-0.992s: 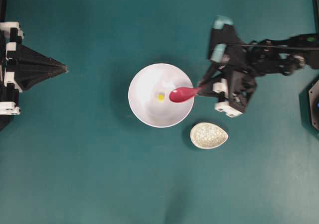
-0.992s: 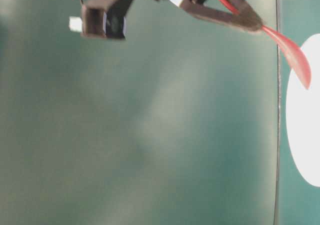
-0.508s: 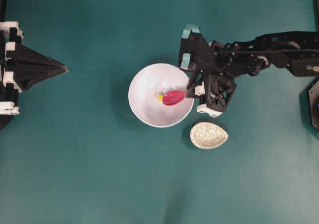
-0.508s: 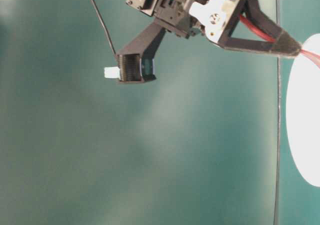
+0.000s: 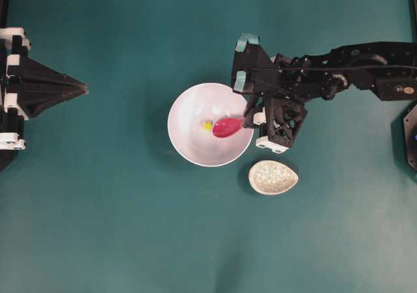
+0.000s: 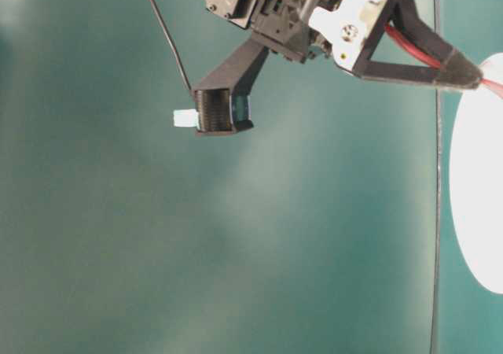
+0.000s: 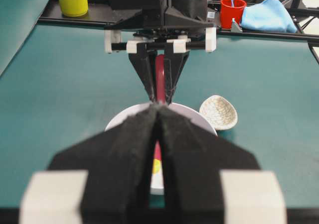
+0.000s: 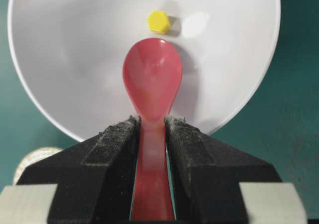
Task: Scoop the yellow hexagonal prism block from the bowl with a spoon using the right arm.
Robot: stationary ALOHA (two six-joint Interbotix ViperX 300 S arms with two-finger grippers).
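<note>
Resting block: the yellow hexagonal prism block (image 8: 158, 21) lies on the floor of the bowl (image 8: 60, 59), near the middle, a flat hexagon face up. It is too squat to call a long axis.
Spoon: the spoon (image 8: 152, 87) is inside the bowl, scoop hollow up, tip just short of the block and aimed at it; I cannot tell if they touch.
Spoon axis: handle to tip runs from the bowl's right rim toward its centre in the overhead view (tip lower than handle, judging by the table-level view).
Right gripper (image 8: 152, 134): clenched on the spoon's handle, a pad on each side.
Left gripper (image 7: 157, 134): parked well apart at the left table edge, jaws pressed together, holding nothing.
Progress: spoon is grasped and brought down to the block; block not yet on the scoop.
Left to do: slide the scoop under the block and lift it clear.
Nearby: speckled dish (image 5: 273, 177) just beside the bowl, not involved.
</note>
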